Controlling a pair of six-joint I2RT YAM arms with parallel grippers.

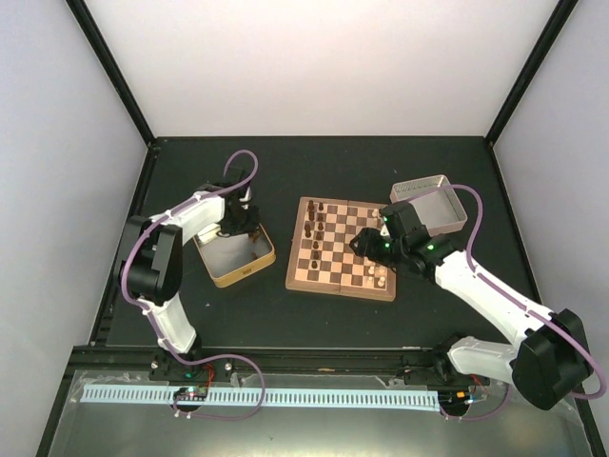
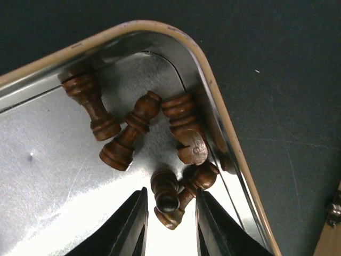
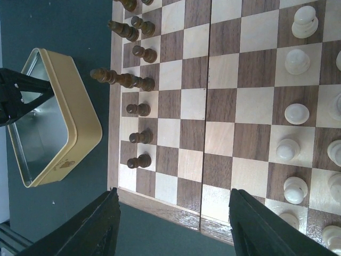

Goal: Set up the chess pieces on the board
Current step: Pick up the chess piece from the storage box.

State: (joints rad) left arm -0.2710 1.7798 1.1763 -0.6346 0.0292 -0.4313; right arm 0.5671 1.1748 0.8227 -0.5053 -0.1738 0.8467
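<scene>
Your left jaws stand part open, straddling two dark pieces (image 2: 164,186) that lie crossed in a corner of the gold tin (image 2: 220,109). If you close here you may pinch both, or squirt one out against the wall. Your right jaws hang open and empty over the board (image 3: 192,104).

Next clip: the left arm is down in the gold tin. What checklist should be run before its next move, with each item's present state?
1. Left pincer straddles a dark piece in the gold tin: ok.
2. Only one piece between its fingers: not ok; a second piece lies crossed against it.
3. Piece clamped: not ok; a gap shows beside one finger.
4. Right pincer open, empty, at the board's edge: ok.
5. Bare squares left on the board's dark side: ok.
</scene>
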